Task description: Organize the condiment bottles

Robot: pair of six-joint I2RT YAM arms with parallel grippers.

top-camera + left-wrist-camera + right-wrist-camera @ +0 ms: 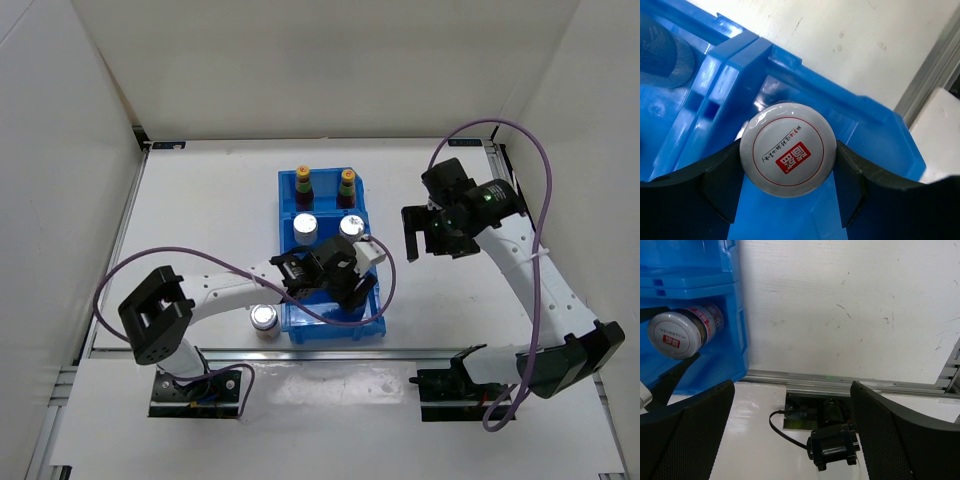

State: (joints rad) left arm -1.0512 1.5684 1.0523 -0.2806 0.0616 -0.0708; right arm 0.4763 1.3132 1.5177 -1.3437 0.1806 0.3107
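Two dark condiment bottles (302, 183) (346, 186) with yellow-orange caps stand side by side in the far compartment of the blue bin (370, 322). My left gripper (338, 283) reaches into the bin's near compartment. In the left wrist view, my left gripper (788, 167) is shut on a white-lidded jar (787, 150) with a red logo. The jar also shows in the right wrist view (680, 332). My right gripper (420, 235) is open and empty over the table to the right of the bin, and in its own view (790, 390) nothing is between the fingers.
Two silver-topped cans (306, 226) (352, 226) stand in the bin's middle compartment. A third can (264, 318) stands on the table just left of the bin's near corner. The table's metal front rail (840, 382) runs below the right gripper.
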